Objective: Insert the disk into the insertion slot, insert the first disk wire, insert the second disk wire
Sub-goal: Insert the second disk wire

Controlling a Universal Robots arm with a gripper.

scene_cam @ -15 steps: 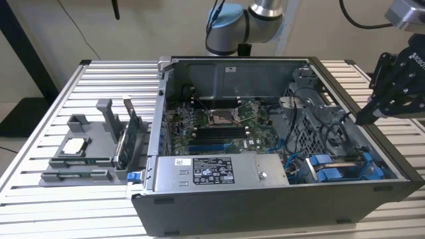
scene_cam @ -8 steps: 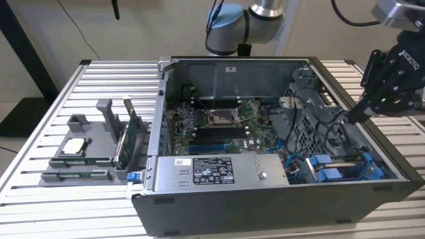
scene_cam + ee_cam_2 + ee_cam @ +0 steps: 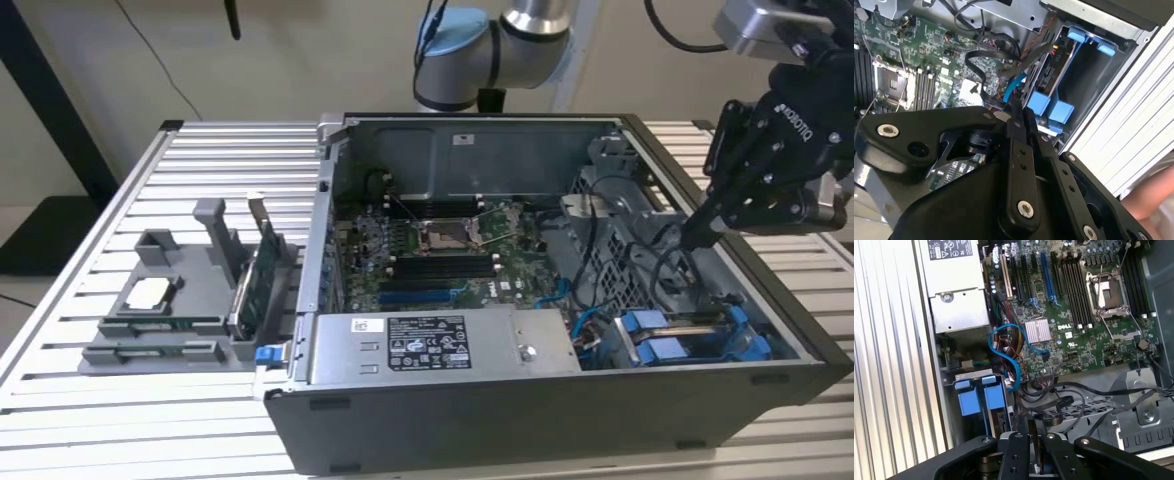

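The disk sits edge-up in its blue carrier (image 3: 657, 333) inside the insertion slot (image 3: 767, 318), the drive cage at the case's near corner on the exterior view's right. Its blue tabs (image 3: 1054, 107) (image 3: 979, 395) are seen in both wrist views. My black gripper (image 3: 694, 238) hangs over the case beside the cage, a little way from the disk, fingers (image 3: 1016, 117) pressed together. A black flat wire with its connector (image 3: 991, 102) (image 3: 1053, 417) lies right beside the fingertips; I cannot tell if it is pinched. A blue wire (image 3: 1004, 347) loops nearby.
The grey power-supply box (image 3: 427, 345) fills the case's near side, with the green motherboard (image 3: 441, 245) behind it. A grey fixture with parts (image 3: 174, 300) stands on the slatted table (image 3: 120, 400) at the exterior view's left. Part of a person's hand (image 3: 1156, 200) shows beside the case.
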